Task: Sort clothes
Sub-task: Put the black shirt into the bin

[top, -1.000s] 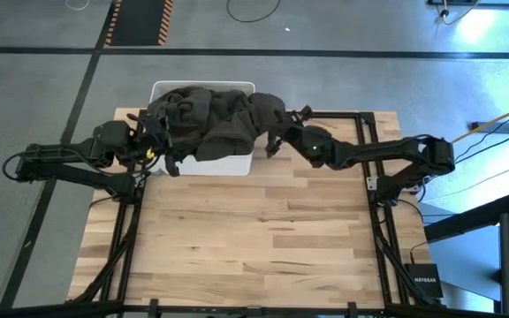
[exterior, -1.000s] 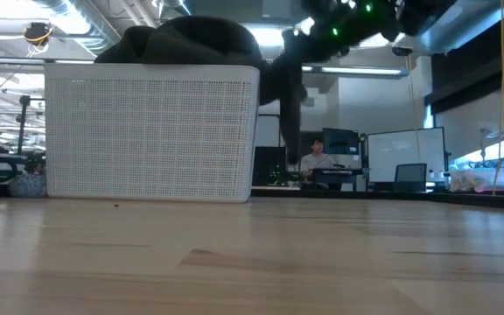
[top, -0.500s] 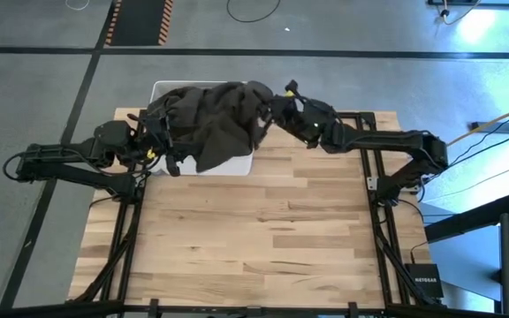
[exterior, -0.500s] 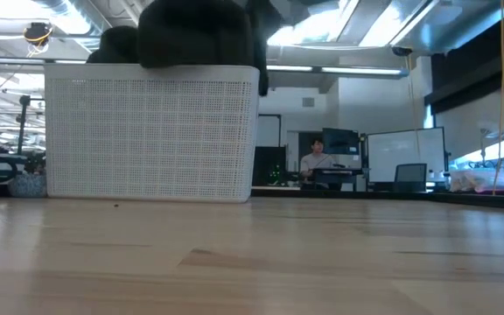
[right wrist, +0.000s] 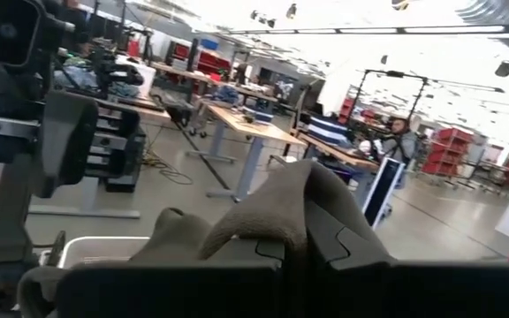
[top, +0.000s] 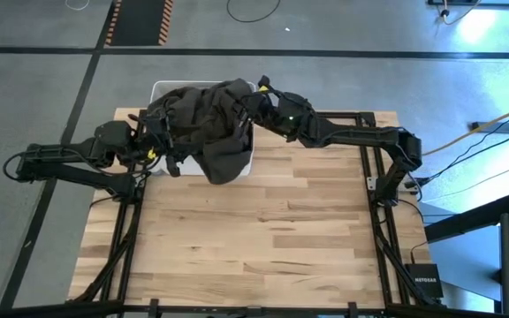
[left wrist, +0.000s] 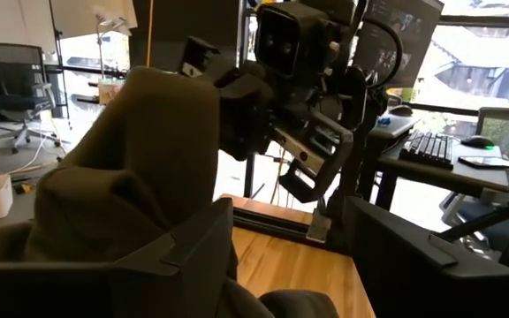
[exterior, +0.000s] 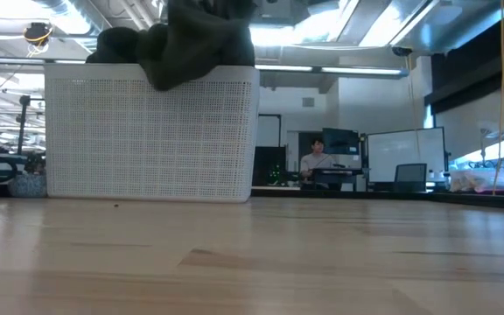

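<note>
**Olive garment swung back over the tub**

A second ago the right gripper (top: 256, 99) held the dark olive-grey garment (top: 215, 128) out past the white tub's (top: 159, 88) right side; now it has carried the cloth leftward, so the bulk is heaped over the tub at the far left of the tabletop (top: 263, 230), one flap hanging down the near wall. The right jaws look closed on a fold of it — the right wrist view shows fabric bunched between them. The left gripper (top: 162, 146) waits at the tub's left edge; its jaws are part open. Nothing is sorted onto the tabletop yet, so the extraction probably needs another lift.
</note>
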Available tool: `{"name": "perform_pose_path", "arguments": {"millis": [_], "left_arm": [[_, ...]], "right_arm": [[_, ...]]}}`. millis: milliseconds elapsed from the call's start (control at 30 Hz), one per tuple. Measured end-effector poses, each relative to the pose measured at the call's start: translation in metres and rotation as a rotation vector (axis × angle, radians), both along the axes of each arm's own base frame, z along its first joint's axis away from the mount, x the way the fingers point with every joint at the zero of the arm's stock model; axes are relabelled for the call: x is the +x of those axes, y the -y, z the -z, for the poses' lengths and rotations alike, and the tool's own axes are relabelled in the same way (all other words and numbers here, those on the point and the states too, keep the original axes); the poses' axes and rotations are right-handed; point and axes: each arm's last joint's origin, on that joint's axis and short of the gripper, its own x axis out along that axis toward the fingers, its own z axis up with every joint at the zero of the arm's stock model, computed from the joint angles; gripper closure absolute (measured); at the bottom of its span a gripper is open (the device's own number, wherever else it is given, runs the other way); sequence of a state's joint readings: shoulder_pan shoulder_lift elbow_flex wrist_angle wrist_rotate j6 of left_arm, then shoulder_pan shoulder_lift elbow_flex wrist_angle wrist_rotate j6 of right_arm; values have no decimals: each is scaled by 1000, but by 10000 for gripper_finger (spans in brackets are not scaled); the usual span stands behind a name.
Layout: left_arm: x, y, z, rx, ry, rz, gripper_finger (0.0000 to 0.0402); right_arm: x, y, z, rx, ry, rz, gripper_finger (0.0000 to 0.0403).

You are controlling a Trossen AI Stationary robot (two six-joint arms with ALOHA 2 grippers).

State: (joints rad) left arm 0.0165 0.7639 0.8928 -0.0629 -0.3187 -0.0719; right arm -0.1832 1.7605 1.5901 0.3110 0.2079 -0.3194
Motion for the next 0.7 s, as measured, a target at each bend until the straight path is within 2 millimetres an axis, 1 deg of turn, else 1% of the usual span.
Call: {"name": "perform_pose_path", "arguments": {"millis": [233,367,467,567,633,700], "left_arm": [[0,0,1,-4,-9,0,190],[1,0,2,-8,-10,0,190],[2,0,4,-30,-30,1,190],[6,0,11,-36,-91,0,190],[10,0,16,-42,-132,0,190],[15,0,21,-51,-167,-1,190]], "right_arm": [[22,3,8,-4,-18,-52,391],[30,4,20,3,-60,-69,389],[34,5,31,24,-131,-70,388],[37,6,46,78,-220,-45,385],[36,7,54,100,-293,-7,374],[31,7,56,111,-353,26,352]]}}
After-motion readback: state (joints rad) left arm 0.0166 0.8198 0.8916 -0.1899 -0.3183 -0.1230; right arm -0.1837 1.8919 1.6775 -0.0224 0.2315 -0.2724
